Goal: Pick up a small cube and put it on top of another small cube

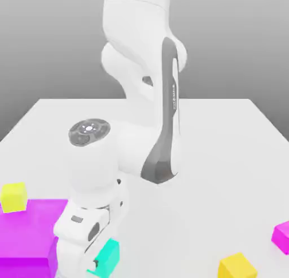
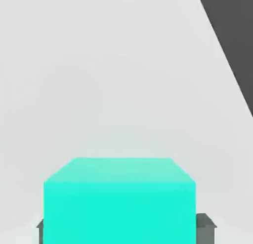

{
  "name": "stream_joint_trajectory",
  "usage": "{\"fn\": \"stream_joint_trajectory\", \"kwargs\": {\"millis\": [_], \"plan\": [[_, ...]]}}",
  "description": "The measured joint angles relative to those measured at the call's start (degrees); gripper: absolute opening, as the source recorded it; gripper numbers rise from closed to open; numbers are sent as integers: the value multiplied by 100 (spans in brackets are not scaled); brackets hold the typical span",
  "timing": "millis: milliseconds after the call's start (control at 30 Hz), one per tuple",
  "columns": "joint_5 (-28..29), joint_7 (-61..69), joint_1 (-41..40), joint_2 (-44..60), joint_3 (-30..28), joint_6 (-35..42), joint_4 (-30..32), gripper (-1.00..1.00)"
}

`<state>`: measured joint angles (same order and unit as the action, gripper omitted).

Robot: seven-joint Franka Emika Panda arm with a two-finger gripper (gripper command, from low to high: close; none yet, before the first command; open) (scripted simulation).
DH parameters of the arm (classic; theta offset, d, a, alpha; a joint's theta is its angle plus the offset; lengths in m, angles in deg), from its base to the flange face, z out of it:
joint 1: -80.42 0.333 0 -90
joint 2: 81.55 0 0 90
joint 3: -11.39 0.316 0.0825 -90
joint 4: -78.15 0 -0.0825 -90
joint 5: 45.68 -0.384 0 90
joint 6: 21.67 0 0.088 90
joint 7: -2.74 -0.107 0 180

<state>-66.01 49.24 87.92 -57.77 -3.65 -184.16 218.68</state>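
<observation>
The arm reaches down over the white table (image 1: 226, 136), its hand low at the near edge of the exterior view. The gripper (image 1: 97, 264) is closed on the small teal cube (image 1: 107, 255). In the hand view the teal cube (image 2: 118, 201) sits between two dark fingers (image 2: 205, 228), one touching each side face. Whether the cube rests on the table or is lifted clear cannot be told.

Positions relative to the big magenta block (image 1: 28, 234):
- The teal cube lies just beside the block, toward the exterior view's right, with the hand's white housing between them.
- One small yellow cube (image 1: 14, 197) stands at the block's far corner on the exterior view's left, touching or overlapping its edge; whether it rests on the block or behind it cannot be told.
- A second small yellow cube (image 1: 238, 267) lies well apart from the block, toward the exterior view's right, near the front edge.
- A small magenta cube (image 1: 280, 235) lies farther still toward the exterior view's right, near the second yellow cube but apart from it.

All cubes appear upright on flat faces.
</observation>
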Motion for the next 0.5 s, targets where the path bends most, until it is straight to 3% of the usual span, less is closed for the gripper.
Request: {"fn": "stream_joint_trajectory", "kwargs": {"millis": [100, 267, 500], "plan": [[79, -56, 66, -99, -82, 67, 22, -100], [787, -629, 498, -917, -555, 714, 170, -100], [1307, -1794, 1727, -1007, 32, 1480, -572, -100]]}}
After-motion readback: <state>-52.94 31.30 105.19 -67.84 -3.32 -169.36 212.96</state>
